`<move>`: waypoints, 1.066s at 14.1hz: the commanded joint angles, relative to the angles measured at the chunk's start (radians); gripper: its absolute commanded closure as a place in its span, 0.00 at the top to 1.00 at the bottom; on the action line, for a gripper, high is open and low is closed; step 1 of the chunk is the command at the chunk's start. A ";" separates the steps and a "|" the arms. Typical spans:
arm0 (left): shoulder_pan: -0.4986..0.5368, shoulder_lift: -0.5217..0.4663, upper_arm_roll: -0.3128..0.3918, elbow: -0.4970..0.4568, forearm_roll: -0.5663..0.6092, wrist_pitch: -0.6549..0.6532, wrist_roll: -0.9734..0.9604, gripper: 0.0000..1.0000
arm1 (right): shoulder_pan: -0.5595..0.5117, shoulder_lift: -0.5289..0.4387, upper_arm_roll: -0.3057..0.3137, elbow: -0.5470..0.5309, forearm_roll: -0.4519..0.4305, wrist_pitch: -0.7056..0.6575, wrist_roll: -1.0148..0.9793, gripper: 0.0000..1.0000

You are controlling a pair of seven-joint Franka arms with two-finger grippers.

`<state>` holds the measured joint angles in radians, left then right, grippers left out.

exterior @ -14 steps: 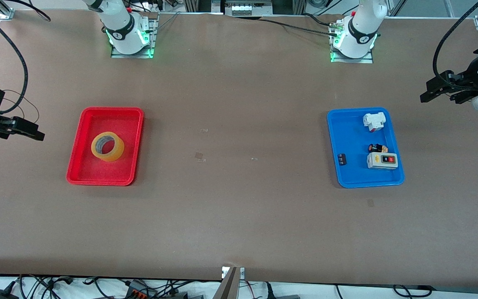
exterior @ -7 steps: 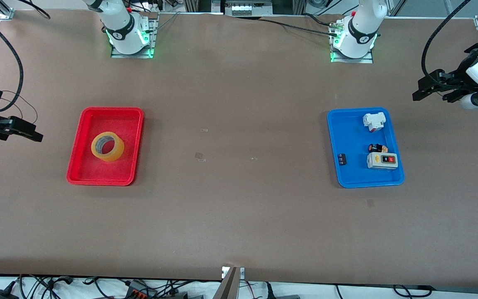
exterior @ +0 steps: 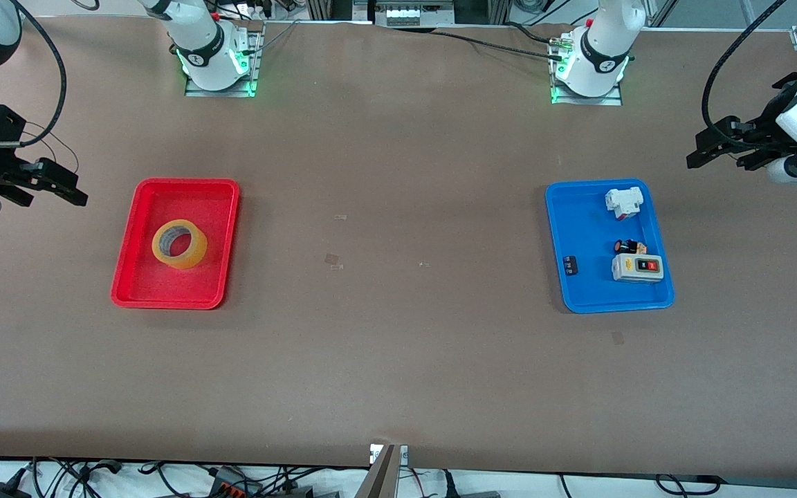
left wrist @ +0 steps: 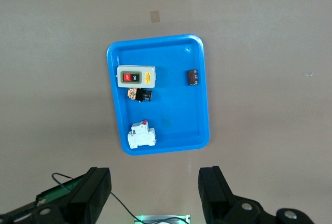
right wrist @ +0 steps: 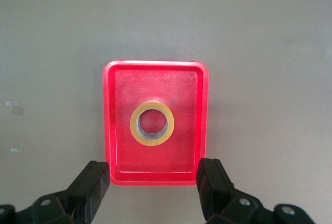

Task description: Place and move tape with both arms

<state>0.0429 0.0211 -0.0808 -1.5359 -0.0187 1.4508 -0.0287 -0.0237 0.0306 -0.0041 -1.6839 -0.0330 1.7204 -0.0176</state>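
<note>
The yellowish tape roll [exterior: 179, 243] lies flat in the red tray [exterior: 137, 214] toward the right arm's end of the table; it also shows in the right wrist view [right wrist: 152, 123], inside the tray [right wrist: 110, 125]. My right gripper [exterior: 59, 188] is open and empty, up in the air beside the red tray at the table's end; its fingers [right wrist: 91, 185] frame the tray's rim. My left gripper [exterior: 713, 149] is open and empty, up in the air over the table beside the blue tray [exterior: 582, 228]; its fingers [left wrist: 93, 193] show wide apart.
The blue tray [left wrist: 199, 99] holds a white breaker [exterior: 623, 202], a grey switch box with red and black buttons [exterior: 637, 267], a small black-orange part [exterior: 629, 246] and a small dark block [exterior: 570, 265]. Arm bases [exterior: 215, 59] stand along the table's edge farthest from the camera.
My right gripper has moved a little at about the same height. My left gripper shifted slightly toward the blue tray, then held still. The tape has not moved.
</note>
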 commanded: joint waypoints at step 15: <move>0.019 0.011 -0.030 0.020 -0.010 -0.030 -0.010 1.00 | -0.039 -0.070 0.023 -0.022 0.019 -0.042 -0.009 1.00</move>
<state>0.0488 0.0242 -0.0996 -1.5362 -0.0188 1.4400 -0.0312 -0.0397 -0.0021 -0.0019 -1.6844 -0.0321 1.6874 -0.0175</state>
